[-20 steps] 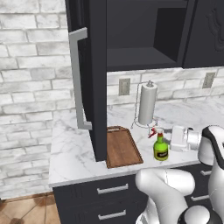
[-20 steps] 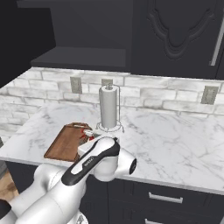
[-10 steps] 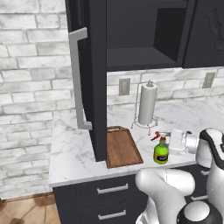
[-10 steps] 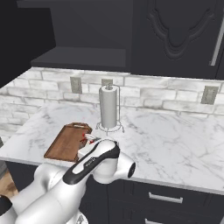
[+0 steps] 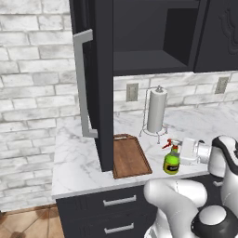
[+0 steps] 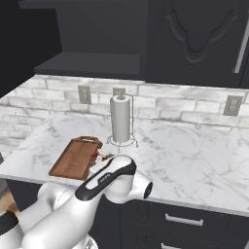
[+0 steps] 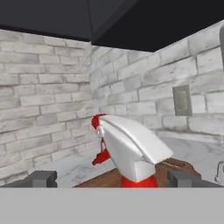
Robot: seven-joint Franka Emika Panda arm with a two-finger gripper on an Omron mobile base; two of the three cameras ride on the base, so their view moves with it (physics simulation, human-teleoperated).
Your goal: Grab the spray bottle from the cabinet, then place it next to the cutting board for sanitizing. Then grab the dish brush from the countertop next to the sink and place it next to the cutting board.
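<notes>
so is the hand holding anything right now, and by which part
No, nothing: the hand is beside the spray bottle standing on the countertop, fingertips flanking its nozzle.

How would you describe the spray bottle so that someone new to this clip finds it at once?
Start at the open dark cabinet and drop to the marble countertop below it. To the right of the cutting board, in front of the paper towel holder, stands the spray bottle. It alone is bright green, with a red-and-white trigger nozzle.
</notes>
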